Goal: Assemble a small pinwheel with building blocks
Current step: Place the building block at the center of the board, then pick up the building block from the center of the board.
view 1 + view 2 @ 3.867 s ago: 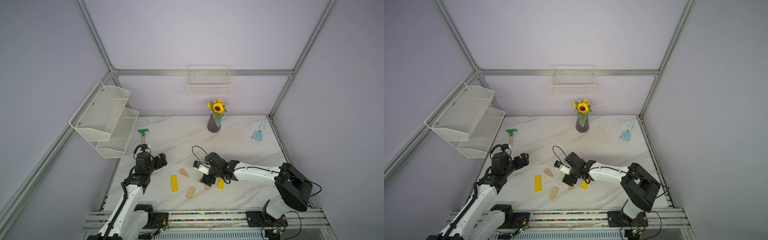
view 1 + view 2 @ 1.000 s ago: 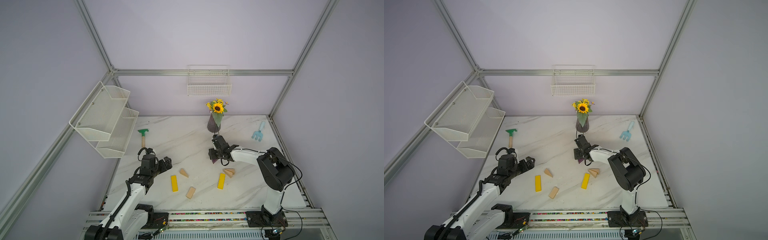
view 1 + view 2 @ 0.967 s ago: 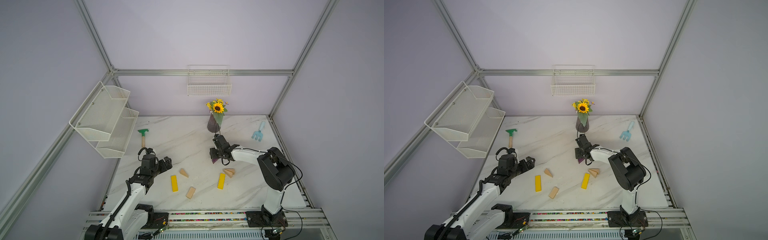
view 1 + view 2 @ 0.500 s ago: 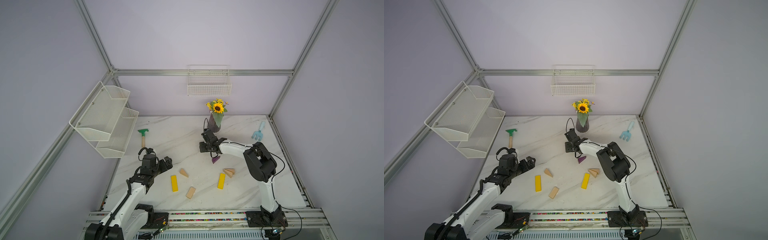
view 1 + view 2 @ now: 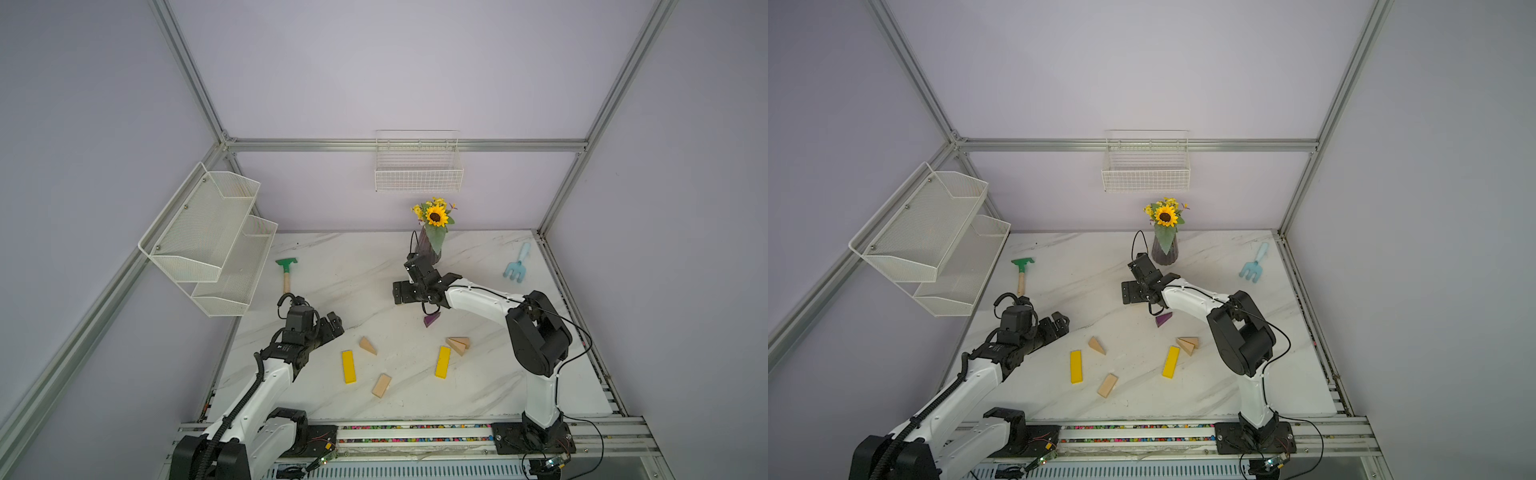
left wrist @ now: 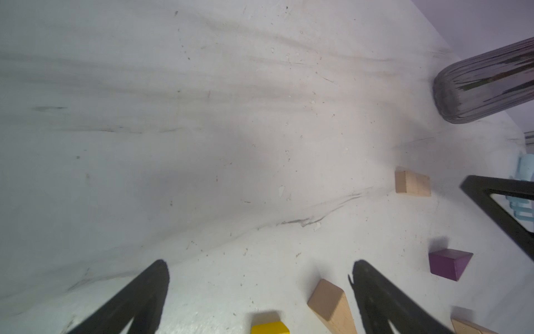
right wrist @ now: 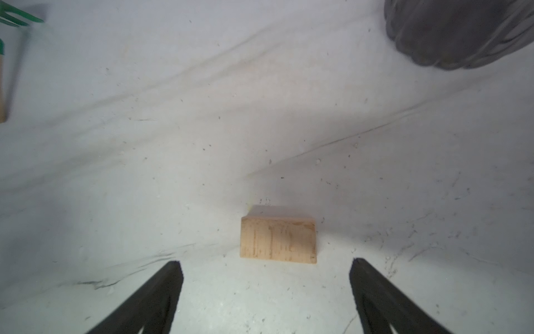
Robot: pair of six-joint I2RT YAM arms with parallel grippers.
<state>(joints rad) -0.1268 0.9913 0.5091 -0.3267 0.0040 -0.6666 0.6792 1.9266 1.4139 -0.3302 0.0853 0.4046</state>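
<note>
Right tool [image 7: 265,270], jaws spread and empty, faces the rectangular block [image 7: 278,241] just ahead at lower centre, long axis across the gap; left tool [image 6: 260,269], likewise spread, lies farther.

This is a robotics lab test cell. An aluminium frame [image 5: 399,144] holds plain lilac walls [image 5: 374,75] around a marble-look tabletop [image 5: 353,266]. A left arm [image 5: 266,386] and a right arm [image 5: 478,297] are mounted on a rail [image 5: 415,434] at its front edge.

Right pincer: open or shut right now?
Open. In the right wrist view the right pincer has its jaws wide apart; the block lies ahead of them, touching neither.
</note>
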